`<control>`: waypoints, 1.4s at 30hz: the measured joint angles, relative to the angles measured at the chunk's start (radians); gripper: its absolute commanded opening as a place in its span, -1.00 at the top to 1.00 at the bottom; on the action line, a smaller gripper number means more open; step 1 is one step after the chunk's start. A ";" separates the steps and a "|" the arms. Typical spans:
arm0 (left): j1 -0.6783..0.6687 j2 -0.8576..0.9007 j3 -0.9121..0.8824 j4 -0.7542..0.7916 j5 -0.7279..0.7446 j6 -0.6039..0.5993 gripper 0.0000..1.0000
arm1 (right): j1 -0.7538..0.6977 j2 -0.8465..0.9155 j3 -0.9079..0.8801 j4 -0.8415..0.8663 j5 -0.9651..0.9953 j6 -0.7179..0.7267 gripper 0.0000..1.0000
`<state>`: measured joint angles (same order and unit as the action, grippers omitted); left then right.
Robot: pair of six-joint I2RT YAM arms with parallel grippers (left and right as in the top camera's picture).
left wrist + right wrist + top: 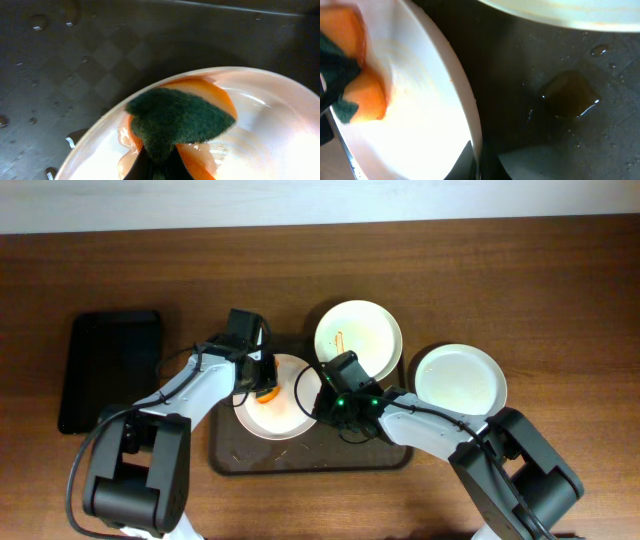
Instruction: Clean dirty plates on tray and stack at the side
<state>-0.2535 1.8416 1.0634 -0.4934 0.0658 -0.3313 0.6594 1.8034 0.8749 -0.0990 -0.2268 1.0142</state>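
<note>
One clean-looking plate (460, 378) sits right of the tray (300, 462); left gripper (262, 380) pinches a sponge (180, 120) on the leftmost plate (285, 418), right gripper (322, 395) clamps its rim, streaked plate (358, 338) left to do

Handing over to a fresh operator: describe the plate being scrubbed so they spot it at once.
Start at the big dark brown tray mid-table. The scrubbed plate sits on its left half. Unlike the streaked plate at the tray's far edge and the off-tray plate to the right, it has the left claw pressing an orange-and-green sponge on it.
</note>
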 measured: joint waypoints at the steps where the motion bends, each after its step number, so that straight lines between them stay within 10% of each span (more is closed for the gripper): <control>1: 0.003 -0.001 0.010 -0.055 -0.003 0.015 1.00 | 0.000 0.000 0.000 0.000 -0.003 -0.002 0.92; 7: 0.041 0.015 -0.003 -0.202 0.376 0.281 1.00 | 0.000 0.000 0.000 -0.006 -0.008 -0.019 0.92; 15: 0.010 0.005 0.014 -0.195 0.192 0.085 1.00 | 0.000 0.000 0.002 -0.005 -0.010 -0.002 0.92; 23: 0.050 0.030 0.012 -0.211 0.420 0.342 1.00 | 0.002 0.000 0.002 -0.011 -0.019 -0.016 0.92; 31: 0.249 0.058 0.534 -0.438 0.371 0.351 1.00 | 0.002 0.000 0.003 -0.012 -0.028 -0.030 0.92; 35: 0.249 0.058 0.534 -0.488 0.289 0.355 1.00 | -0.024 -0.126 0.092 -0.373 0.006 -0.181 0.92; 42: 0.249 0.058 0.534 -0.491 0.266 0.355 1.00 | 0.111 -0.467 0.193 -0.844 0.734 -0.282 0.92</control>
<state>-0.0040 1.8992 1.5970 -0.9848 0.3317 0.0235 0.7704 1.3365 1.0679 -0.9432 0.5068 0.7319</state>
